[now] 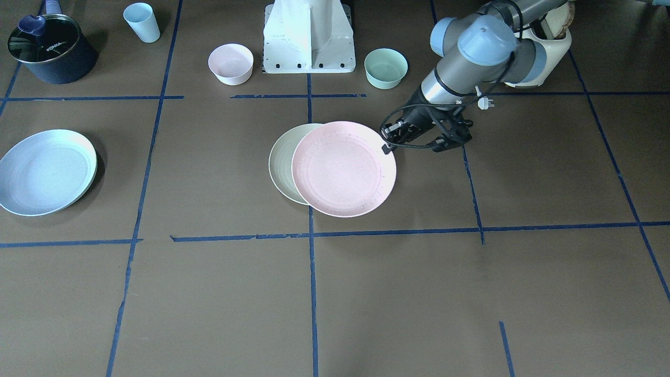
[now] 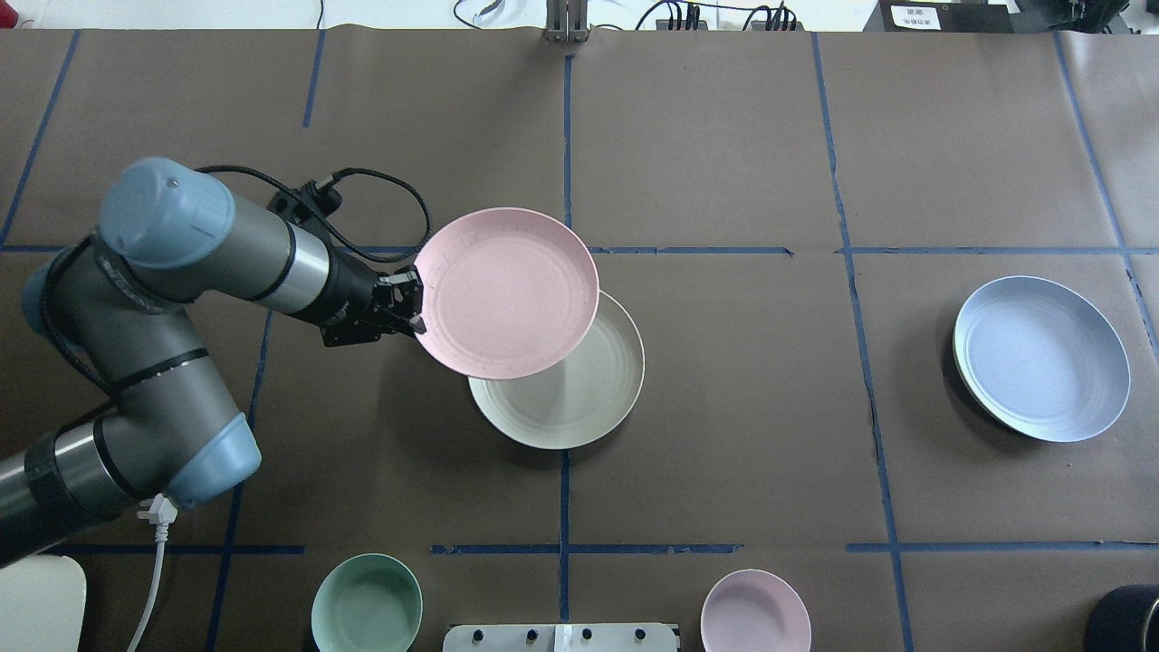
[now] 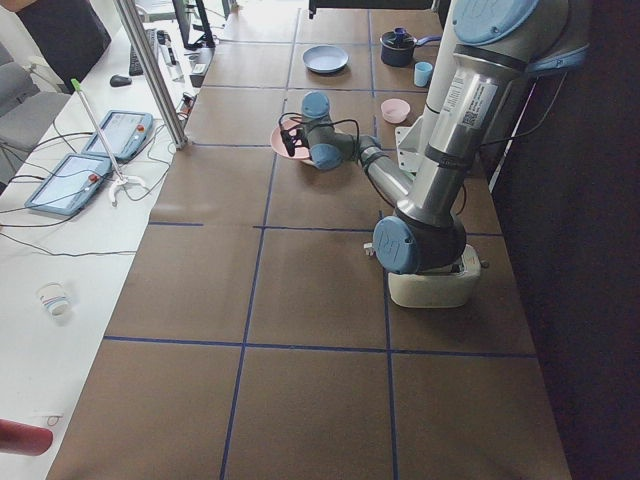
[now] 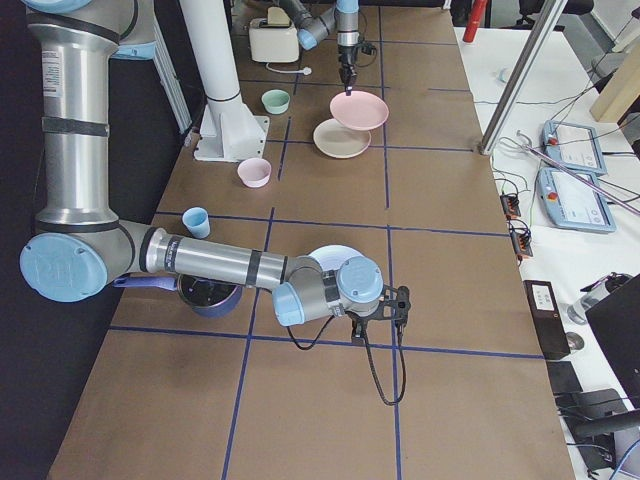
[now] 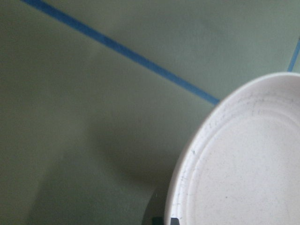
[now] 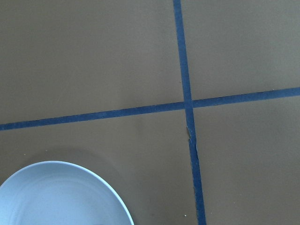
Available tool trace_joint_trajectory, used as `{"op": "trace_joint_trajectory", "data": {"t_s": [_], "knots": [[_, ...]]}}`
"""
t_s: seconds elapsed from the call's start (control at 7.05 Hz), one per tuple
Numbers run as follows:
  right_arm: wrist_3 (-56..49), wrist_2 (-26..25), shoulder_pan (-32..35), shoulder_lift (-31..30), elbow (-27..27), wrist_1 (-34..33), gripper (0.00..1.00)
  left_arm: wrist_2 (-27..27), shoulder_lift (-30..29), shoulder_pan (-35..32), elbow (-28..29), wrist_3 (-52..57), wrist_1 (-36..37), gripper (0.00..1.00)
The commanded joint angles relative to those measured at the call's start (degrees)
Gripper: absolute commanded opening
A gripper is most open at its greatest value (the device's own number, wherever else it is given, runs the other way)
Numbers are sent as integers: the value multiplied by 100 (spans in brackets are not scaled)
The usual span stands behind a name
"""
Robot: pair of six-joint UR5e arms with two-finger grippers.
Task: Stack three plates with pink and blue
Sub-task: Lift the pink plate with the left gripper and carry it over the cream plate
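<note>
The left fingers (image 2: 412, 319) are clamping the pink plate (image 2: 507, 290) by its rim, seemingly holding it off-centre above the cream plate (image 2: 584, 398).

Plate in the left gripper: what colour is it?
Pale pink. The pink plate in the left gripper shows best in the overhead exterior view.

Speckled plate (image 5: 243, 178) — blue tape (image 5: 126, 52) beyond

Your left arm (image 2: 181, 244) reaches forward, low over the table, and the left gripper (image 2: 417, 309) is clamped on the near rim of the pink plate (image 2: 507, 290). Your right arm (image 4: 210, 262) stretches out low and level. The jaws of the right gripper (image 4: 398, 303) stand wide open.
</note>
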Motion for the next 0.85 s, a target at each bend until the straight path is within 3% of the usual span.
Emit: {"op": "trace_joint_trajectory", "data": {"t_s": [0.0, 0.71], "knots": [[23, 26, -70, 20, 8, 3, 100, 612, -165, 773, -56, -38, 278, 0], [15, 17, -96, 20, -9, 3, 100, 613, -246, 688, 51, -47, 270, 0]]}}
